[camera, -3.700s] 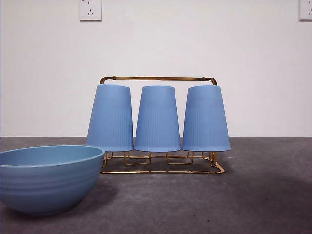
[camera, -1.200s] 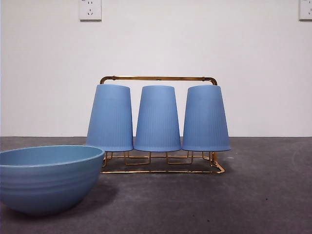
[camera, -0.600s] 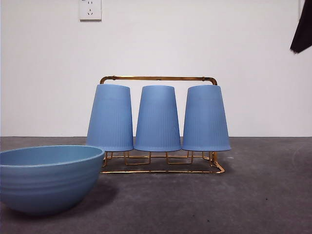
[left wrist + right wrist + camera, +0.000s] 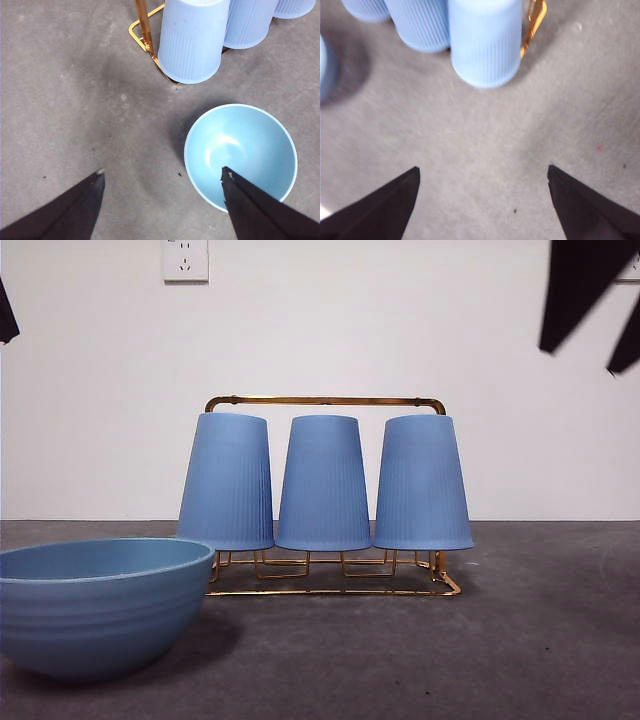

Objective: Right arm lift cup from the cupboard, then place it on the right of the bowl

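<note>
Right gripper (image 4: 592,320) now higher, jaws spread, seemingly above rightmost cup (image 4: 422,483)

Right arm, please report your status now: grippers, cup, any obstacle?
Right gripper open, above bare table, holding nothing. Left gripper open near the bowl. Cup on cupboard. No obstacle seen.

You are looking at three cups (image 4: 226,482) (image 4: 323,484) (image 4: 422,483) sitting on one rack (image 4: 325,400), one bowl (image 4: 100,605) and two wall sockets (image 4: 185,260) (image 4: 627,265), with two grippers (image 4: 162,177) (image 4: 482,170) hanging overhead.
</note>
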Action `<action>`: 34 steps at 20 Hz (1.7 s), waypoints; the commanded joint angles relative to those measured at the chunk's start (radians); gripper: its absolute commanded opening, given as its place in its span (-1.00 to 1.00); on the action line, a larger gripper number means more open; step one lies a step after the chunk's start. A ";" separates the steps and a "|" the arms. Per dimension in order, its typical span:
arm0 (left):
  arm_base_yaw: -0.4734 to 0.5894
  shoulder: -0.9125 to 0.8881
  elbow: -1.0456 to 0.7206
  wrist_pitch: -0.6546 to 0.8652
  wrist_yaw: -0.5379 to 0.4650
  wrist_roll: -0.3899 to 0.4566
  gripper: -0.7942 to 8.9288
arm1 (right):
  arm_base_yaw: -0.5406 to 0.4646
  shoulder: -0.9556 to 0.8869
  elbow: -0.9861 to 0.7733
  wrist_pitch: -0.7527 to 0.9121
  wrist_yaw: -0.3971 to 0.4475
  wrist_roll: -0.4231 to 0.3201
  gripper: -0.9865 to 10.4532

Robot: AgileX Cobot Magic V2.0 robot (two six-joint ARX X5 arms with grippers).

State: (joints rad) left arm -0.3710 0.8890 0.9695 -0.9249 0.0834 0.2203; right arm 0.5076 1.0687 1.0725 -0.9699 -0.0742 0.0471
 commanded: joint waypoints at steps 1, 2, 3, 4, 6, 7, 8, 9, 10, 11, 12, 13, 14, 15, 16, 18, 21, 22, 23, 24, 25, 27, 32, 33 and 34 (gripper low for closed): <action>-0.005 0.006 0.026 0.005 0.000 -0.027 -0.06 | 0.008 0.077 0.131 -0.054 0.004 0.043 -0.10; -0.005 0.006 0.026 0.005 0.000 -0.031 -0.06 | 0.008 0.120 0.197 -0.088 0.004 0.042 -0.10; -0.005 0.006 0.026 0.005 0.000 -0.031 -0.06 | 0.008 0.158 0.254 -0.116 0.004 0.040 -0.08; -0.005 0.006 0.026 0.005 0.000 -0.031 -0.06 | 0.008 0.207 0.322 -0.149 0.003 0.031 -0.05; -0.005 0.006 0.026 0.005 0.000 -0.031 -0.06 | 0.008 0.290 0.431 -0.195 0.003 0.006 -0.03; -0.005 0.006 0.026 0.005 0.000 -0.031 -0.06 | 0.009 0.323 0.470 -0.206 0.003 -0.006 -0.02; -0.005 0.006 0.026 0.005 0.000 -0.031 -0.06 | 0.013 0.365 0.515 -0.217 0.003 -0.013 -0.03; -0.005 0.006 0.026 0.005 0.000 -0.031 -0.06 | 0.018 0.397 0.545 -0.224 0.003 -0.015 -0.03; -0.005 0.006 0.026 0.005 0.000 -0.031 -0.06 | 0.021 0.433 0.576 -0.232 0.004 -0.024 -0.03; -0.005 0.006 0.026 0.005 0.000 -0.031 -0.06 | 0.022 0.464 0.600 -0.238 0.003 -0.031 -0.03; -0.005 0.006 0.026 0.005 0.000 -0.031 -0.06 | 0.026 0.497 0.621 -0.241 0.003 -0.035 -0.03; -0.005 0.006 0.026 0.005 0.000 -0.031 -0.06 | 0.032 0.520 0.632 -0.241 0.003 -0.037 -0.03; -0.005 0.006 0.026 0.005 0.000 -0.031 -0.06 | 0.037 0.547 0.641 -0.239 0.004 -0.039 -0.03; -0.005 0.006 0.026 0.005 0.000 -0.031 -0.06 | 0.039 0.566 0.643 -0.237 0.004 -0.046 -0.03; -0.005 0.006 0.026 0.005 0.000 -0.031 -0.06 | 0.042 0.587 0.643 -0.235 0.006 -0.051 -0.03; -0.005 0.006 0.026 0.005 0.000 -0.031 -0.06 | 0.050 0.625 0.643 -0.230 0.047 -0.057 -0.03; -0.005 0.006 0.026 0.005 0.000 -0.031 -0.06 | 0.055 0.662 0.643 -0.198 0.074 -0.066 -0.03; -0.005 0.006 0.026 0.005 0.000 -0.031 -0.06 | 0.056 0.671 0.643 -0.180 0.072 -0.066 -0.03; -0.005 0.006 0.026 0.005 0.000 -0.031 -0.06 | 0.056 0.675 0.643 -0.170 0.072 -0.066 -0.03; -0.005 0.006 0.026 0.006 0.000 -0.031 -0.06 | 0.056 0.685 0.643 -0.160 0.069 -0.066 -0.03; -0.005 0.006 0.026 0.006 0.000 -0.031 -0.06 | 0.056 0.692 0.643 -0.159 0.069 -0.066 -0.03; -0.005 0.006 0.026 0.007 0.000 -0.031 -0.06 | 0.056 0.718 0.643 -0.159 0.064 -0.067 -0.03; -0.005 0.006 0.026 0.017 0.000 -0.031 -0.06 | 0.055 0.768 0.643 -0.141 0.064 -0.066 -0.03; -0.005 0.006 0.026 0.018 0.000 -0.031 -0.06 | 0.054 0.771 0.643 -0.141 0.064 -0.066 -0.07; -0.005 0.006 0.026 0.020 0.000 -0.031 -0.06 | 0.053 0.776 0.643 -0.141 0.064 -0.066 -0.11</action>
State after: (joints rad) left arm -0.3710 0.8890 0.9714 -0.9161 0.0834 0.1940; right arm 0.5552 1.8164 1.6901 -1.1156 -0.0074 -0.0113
